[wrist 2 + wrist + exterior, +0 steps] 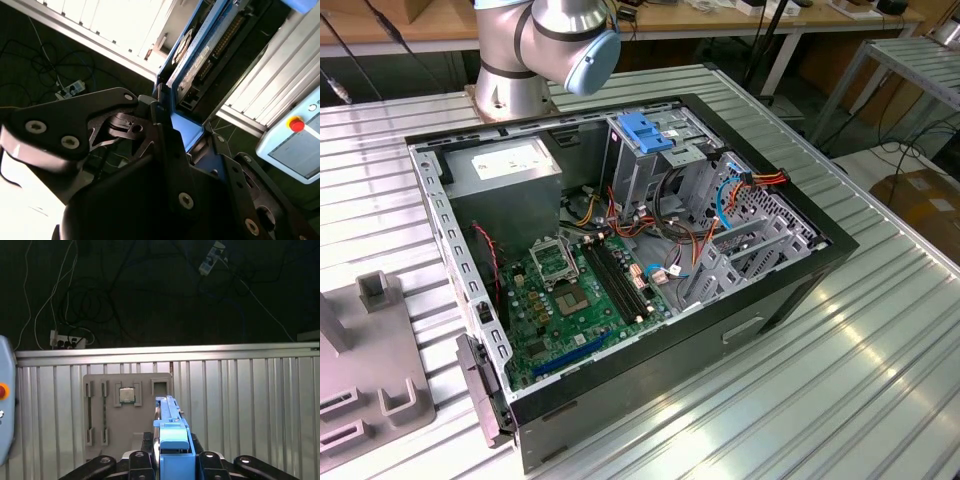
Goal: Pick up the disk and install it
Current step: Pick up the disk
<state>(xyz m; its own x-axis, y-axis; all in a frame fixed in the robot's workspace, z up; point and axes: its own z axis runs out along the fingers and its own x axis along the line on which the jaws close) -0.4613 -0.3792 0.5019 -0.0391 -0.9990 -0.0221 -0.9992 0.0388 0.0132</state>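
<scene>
The black end effector (173, 462) is clenched on the flat silver-grey metal disk with blue plastic side rails (172, 432). It holds the disk edge-on in the air above the ribbed aluminium bench (250, 405), and the disk is not yet in the computer. The grasp goes across the two broad faces, probably so that the rails are free to slide into a bay. In the first wrist view the disk appears as a thin blue strip. Beyond it a flat grey fixture plate (130, 425) lies on the bench, with a small square silver processor chip (127, 395) in one pocket. The second wrist view looks more from the side and gives the connector edge of the disk (200, 55), with the black fingers (159, 115) closed against it. The exterior view gives the destination instead: the open black computer case (790, 290) on the bench, with its blue-handled metal drive cage (645, 135) to the exterior view's right of the grey power supply box (505, 170).
</scene>
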